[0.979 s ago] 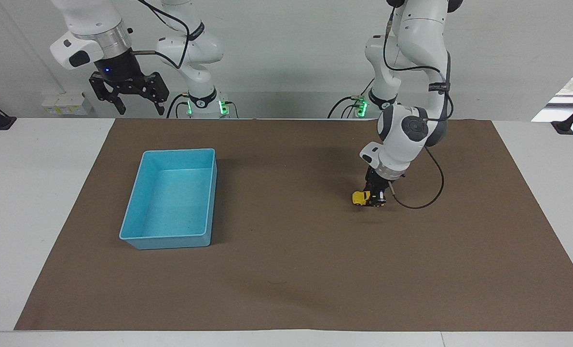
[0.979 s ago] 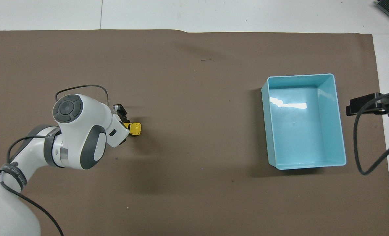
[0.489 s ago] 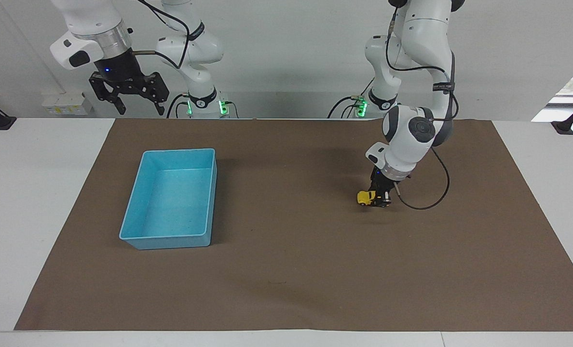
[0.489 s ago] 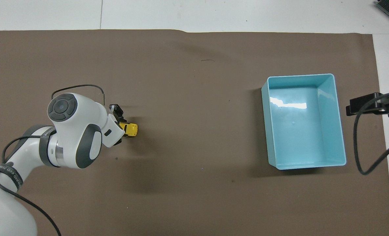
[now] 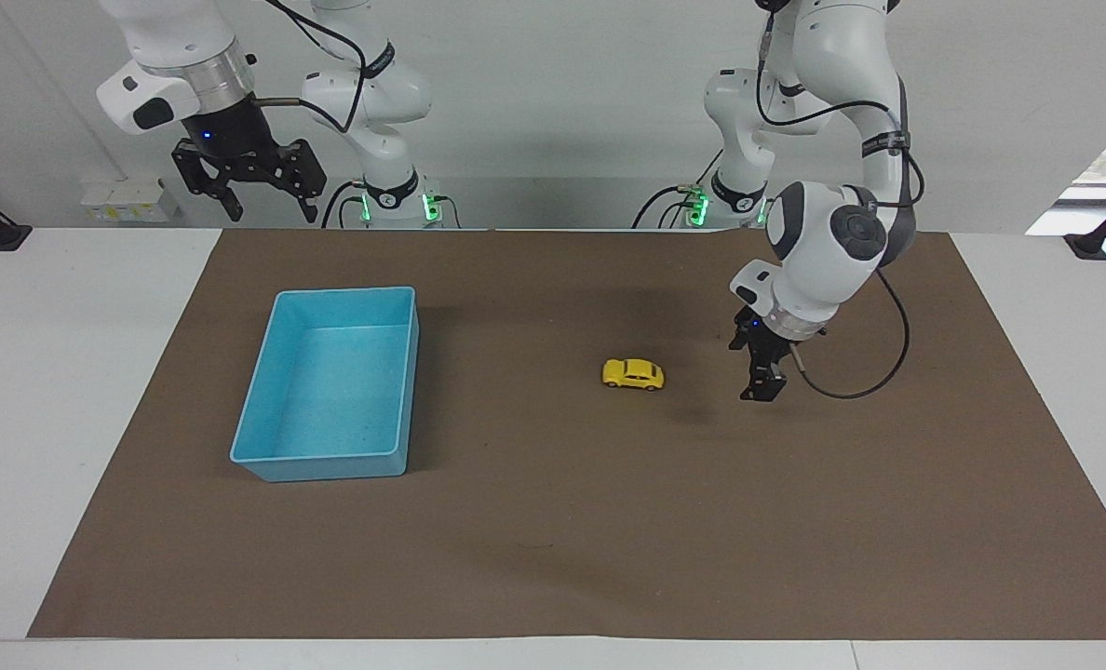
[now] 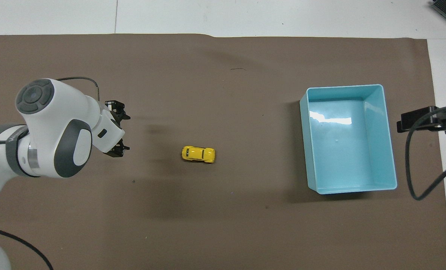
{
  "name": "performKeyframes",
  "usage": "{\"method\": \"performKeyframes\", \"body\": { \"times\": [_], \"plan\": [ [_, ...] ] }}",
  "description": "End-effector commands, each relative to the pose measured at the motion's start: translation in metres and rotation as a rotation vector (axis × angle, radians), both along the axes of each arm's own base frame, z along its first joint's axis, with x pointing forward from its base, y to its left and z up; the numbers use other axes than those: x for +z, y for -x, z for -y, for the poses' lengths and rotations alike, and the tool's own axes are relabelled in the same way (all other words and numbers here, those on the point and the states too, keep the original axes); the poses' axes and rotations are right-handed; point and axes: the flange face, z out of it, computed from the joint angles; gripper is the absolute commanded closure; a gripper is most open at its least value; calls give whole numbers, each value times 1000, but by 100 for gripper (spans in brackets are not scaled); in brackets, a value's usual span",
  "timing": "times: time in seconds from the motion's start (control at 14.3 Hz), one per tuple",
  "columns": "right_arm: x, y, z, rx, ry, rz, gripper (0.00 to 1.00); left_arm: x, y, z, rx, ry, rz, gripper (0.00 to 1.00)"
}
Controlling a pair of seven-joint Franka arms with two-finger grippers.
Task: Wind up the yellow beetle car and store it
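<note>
The yellow beetle car [image 5: 633,374] [image 6: 198,154] stands alone on its wheels on the brown mat [image 5: 553,540], nearer the left arm than the right. My left gripper [image 5: 763,389] [image 6: 124,132] hangs low over the mat, a short way from the car toward the left arm's end. It is open, holds nothing and does not touch the car. My right gripper [image 5: 272,210] waits high above the table edge by its base, open and empty. The blue bin [image 5: 330,465] [image 6: 343,87] is empty.
The bin sits on the mat toward the right arm's end, its long sides running away from the robots. White tabletop [image 5: 69,372] borders the mat. A black cable [image 6: 414,180] hangs past the bin at the right arm's end.
My left gripper opened and let go of the car, then drew back toward the left arm's end. The car rolled across the mat toward the bin. The right arm has not moved.
</note>
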Motion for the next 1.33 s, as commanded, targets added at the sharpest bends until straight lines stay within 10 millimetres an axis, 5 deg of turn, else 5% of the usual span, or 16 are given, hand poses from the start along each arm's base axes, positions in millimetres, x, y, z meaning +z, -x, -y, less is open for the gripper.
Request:
{"method": "performKeyframes", "body": {
  "times": [0.0, 0.35, 0.84, 1.05, 1.26],
  "plan": [
    [2, 3, 2, -17, -17, 4, 0, 24, -9, -17, 133, -68, 32, 0],
    [7, -3, 6, -23, -17, 57, 0, 82, -23, -73, 571, -66, 112, 0],
    [6, 0, 1, 6, -18, 38, 0, 133, -32, -113, 1309, -19, 54, 0],
    [5, 5, -6, 56, -18, 24, 0, 166, -29, -136, 1395, -30, 18, 0],
    [0, 13, -6, 245, -20, 17, 0, 207, -19, -135, 1390, -82, -32, 0]
  ]
}}
